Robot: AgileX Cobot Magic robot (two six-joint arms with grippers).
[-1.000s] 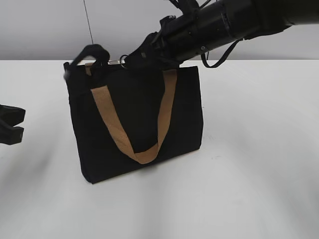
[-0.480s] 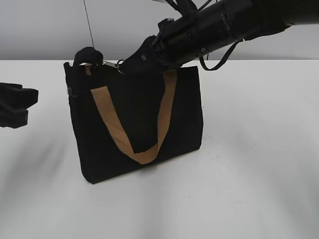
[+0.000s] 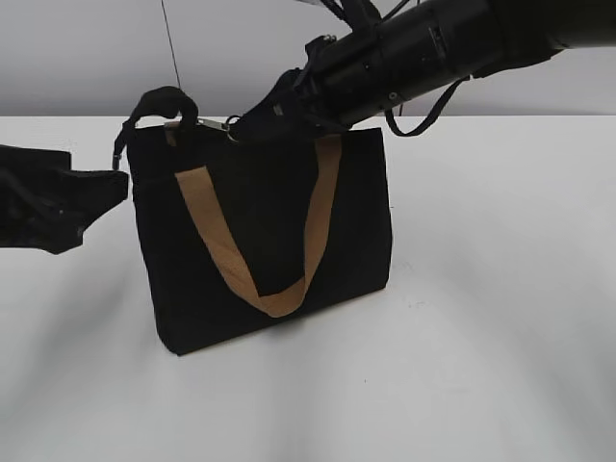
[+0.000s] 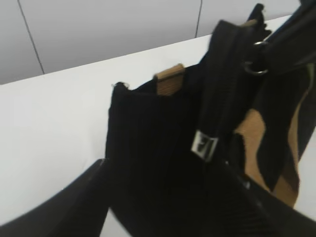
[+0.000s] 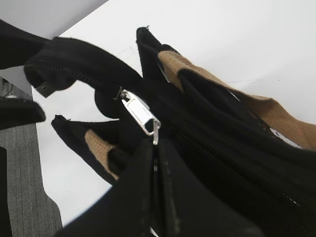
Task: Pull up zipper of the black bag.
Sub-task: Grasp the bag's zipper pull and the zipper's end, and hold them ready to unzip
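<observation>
One zipper pull in right tool

Both arms are black all over: the right arm shows as a thick, rounded, glossy barrel with small pale screw heads dotting its casing, and a thin black cable loops loose beneath it. Its gripper shows two flat matte-black fingers with a pale seam between them. The left gripper is a blocky, dark, blurred shape with angular edges.
</observation>
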